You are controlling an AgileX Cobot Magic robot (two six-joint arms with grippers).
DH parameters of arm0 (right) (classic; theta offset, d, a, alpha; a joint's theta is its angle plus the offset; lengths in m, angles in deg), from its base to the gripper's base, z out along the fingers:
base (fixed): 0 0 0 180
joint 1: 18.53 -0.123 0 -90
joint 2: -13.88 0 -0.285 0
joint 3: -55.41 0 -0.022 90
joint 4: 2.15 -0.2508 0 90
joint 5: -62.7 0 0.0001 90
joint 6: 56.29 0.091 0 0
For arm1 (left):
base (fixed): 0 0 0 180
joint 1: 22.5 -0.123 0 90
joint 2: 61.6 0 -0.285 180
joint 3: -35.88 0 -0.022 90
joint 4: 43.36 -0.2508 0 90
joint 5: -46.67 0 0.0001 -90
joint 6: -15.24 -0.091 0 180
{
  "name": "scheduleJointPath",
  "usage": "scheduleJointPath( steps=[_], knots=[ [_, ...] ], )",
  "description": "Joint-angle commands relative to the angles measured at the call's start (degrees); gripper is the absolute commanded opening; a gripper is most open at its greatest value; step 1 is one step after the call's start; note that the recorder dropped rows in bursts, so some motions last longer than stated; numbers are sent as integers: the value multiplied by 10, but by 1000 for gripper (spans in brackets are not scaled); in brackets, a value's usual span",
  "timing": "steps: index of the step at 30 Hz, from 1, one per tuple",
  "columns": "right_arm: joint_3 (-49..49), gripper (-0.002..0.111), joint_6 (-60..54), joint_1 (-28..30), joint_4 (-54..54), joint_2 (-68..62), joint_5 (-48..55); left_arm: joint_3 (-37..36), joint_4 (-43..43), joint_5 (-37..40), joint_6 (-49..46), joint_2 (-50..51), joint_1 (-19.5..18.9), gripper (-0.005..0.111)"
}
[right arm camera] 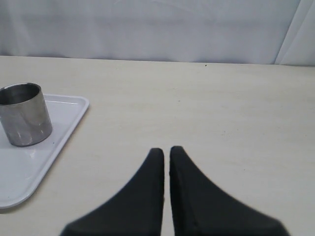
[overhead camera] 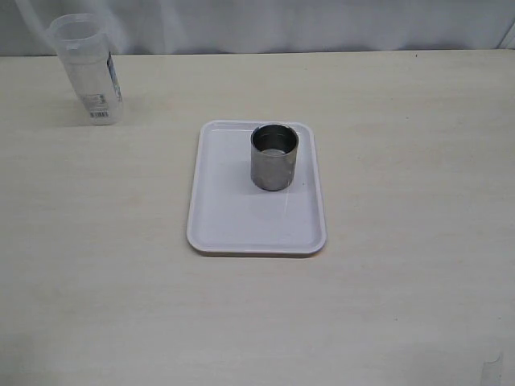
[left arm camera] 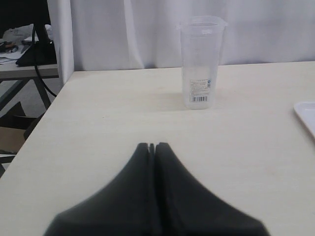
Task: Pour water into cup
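Observation:
The shiny steel cup (overhead camera: 274,156) stands upright on a white tray (overhead camera: 233,221) mid-table; it also shows in the right wrist view (right arm camera: 23,114). A tall translucent plastic container with a blue label (overhead camera: 85,68) stands at the far left, also in the left wrist view (left arm camera: 201,63). The water cannot be made out. My left gripper (left arm camera: 152,146) is shut and empty, short of the container. My right gripper (right arm camera: 167,150) is shut and empty, off to the side of the tray. Neither gripper shows in the exterior view.
The tray edge (left arm camera: 306,114) shows in the left wrist view. The table's left edge (left arm camera: 47,110) drops to a desk with cables beyond. A white curtain (overhead camera: 282,24) backs the table.

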Motion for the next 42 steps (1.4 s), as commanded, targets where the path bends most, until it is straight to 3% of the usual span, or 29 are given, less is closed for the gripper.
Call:
scheduleJointPath(
  steps=[1, 42],
  knots=[
    [-1, 4, -2, 0, 2, 4, -4, -2, 2, -3, 0, -1, -1, 0],
    [-1, 4, -1, 0, 0, 4, 9, -2, 2, -3, 0, -1, -1, 0]
  ],
)
